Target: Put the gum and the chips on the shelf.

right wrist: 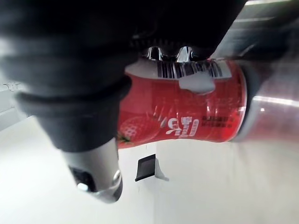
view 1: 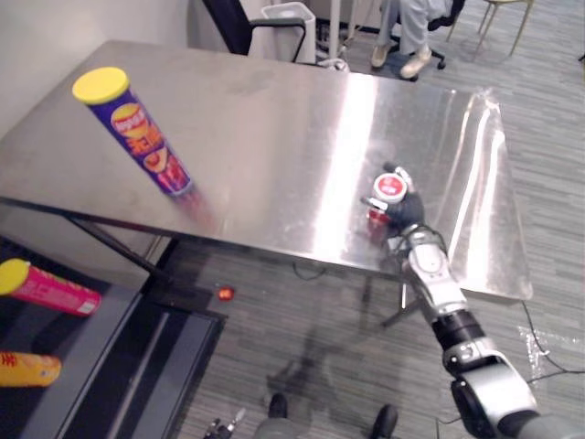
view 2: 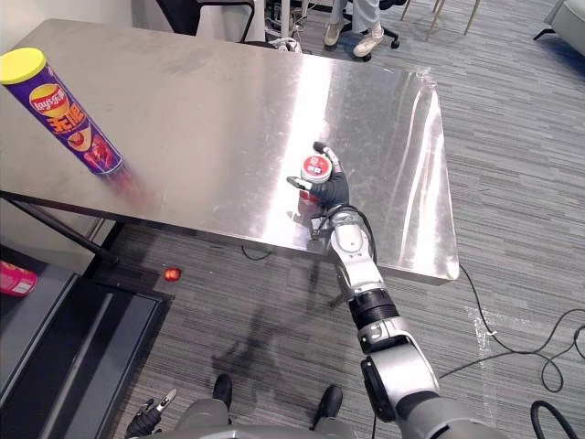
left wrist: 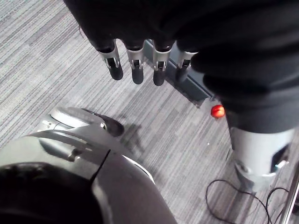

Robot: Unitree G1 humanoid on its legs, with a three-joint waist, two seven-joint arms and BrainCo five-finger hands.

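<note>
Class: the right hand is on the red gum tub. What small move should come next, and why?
Probably lift the gum tub straight up off the table. The right hand looks curled round it near the front edge, and the shelf sits low on the robot's left, so the tub must clear the steel first. The chips can stands apart, untouched.

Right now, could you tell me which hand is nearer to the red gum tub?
Right. The right hand is curled round the gum tub near the table's front edge. The left hand hangs with relaxed fingers above the carpet, off the table.
</note>
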